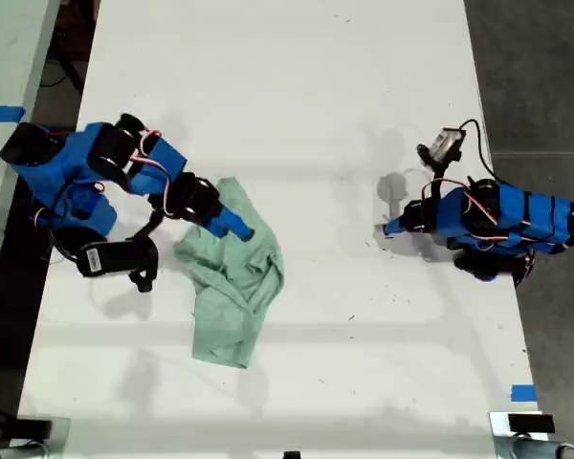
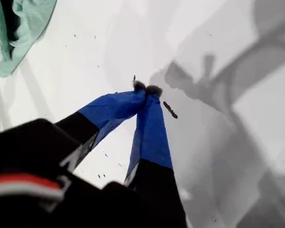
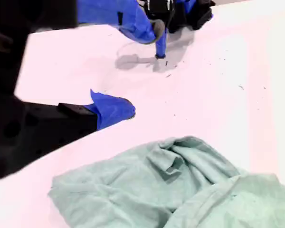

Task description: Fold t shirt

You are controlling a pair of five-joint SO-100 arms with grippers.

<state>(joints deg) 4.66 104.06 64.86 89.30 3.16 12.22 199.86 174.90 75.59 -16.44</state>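
Observation:
The t shirt (image 1: 234,287) is a pale mint-green crumpled heap on the white table (image 1: 297,86), left of centre in the exterior view. It fills the near part of the second wrist view (image 3: 171,190) and shows at one corner of the first wrist view (image 2: 19,28). My second gripper (image 1: 244,229) (image 3: 118,108) hovers over the shirt's upper edge, partly open, with no cloth in its blue tips. My first gripper (image 1: 390,228) (image 2: 146,89) is at the exterior view's right, shut, tips down on bare table well away from the shirt. It also shows far off in the second wrist view (image 3: 160,56).
Blue tape (image 1: 523,392) marks the table near its lower right corner in the exterior view. Dark floor (image 1: 545,67) runs along that view's right. A second surface with blue tape (image 1: 0,113) lies at its left edge.

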